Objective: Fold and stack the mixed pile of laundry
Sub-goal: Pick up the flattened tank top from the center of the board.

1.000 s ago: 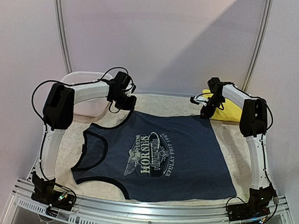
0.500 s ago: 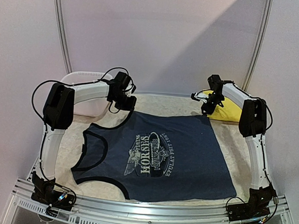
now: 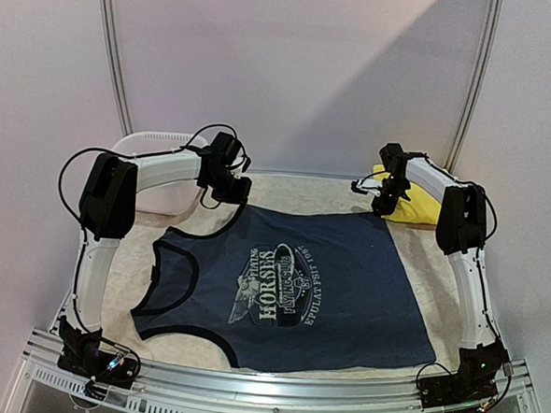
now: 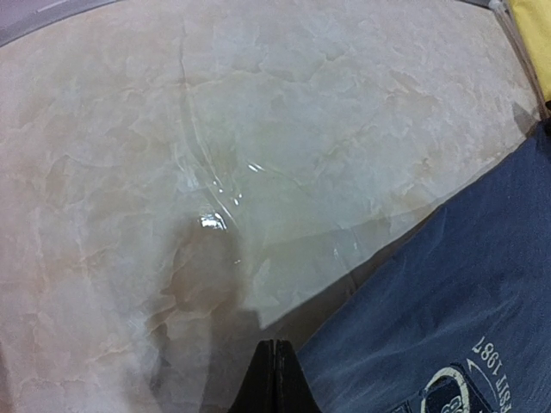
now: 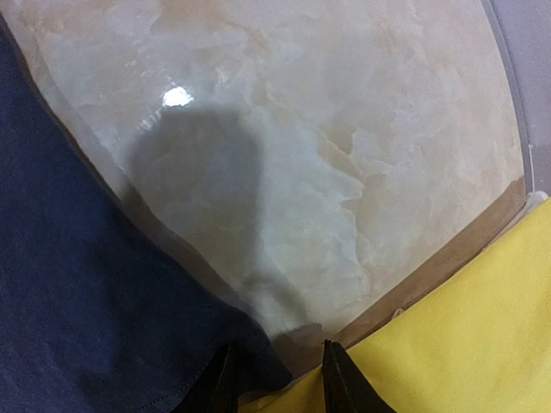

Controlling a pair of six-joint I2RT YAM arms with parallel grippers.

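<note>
1. Top view: navy tank top (image 3: 289,287) lay flat on the table (image 3: 323,193), yellow garment (image 3: 416,208) at the far right corner.
2. Left wrist: left gripper (image 4: 274,379) was pressed together right at the top's edge.
3. Right wrist: right gripper (image 5: 275,383) was spread, navy corner between its fingers (image 5: 344,379).

The navy tank top (image 3: 289,287) reads "HORSES" and "1987".

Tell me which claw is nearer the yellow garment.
Right. The right claw hangs beside the yellow garment, at its left edge, over the navy tank top at its far right corner. The left claw is across the table, at the tank top's far underarm.
</note>
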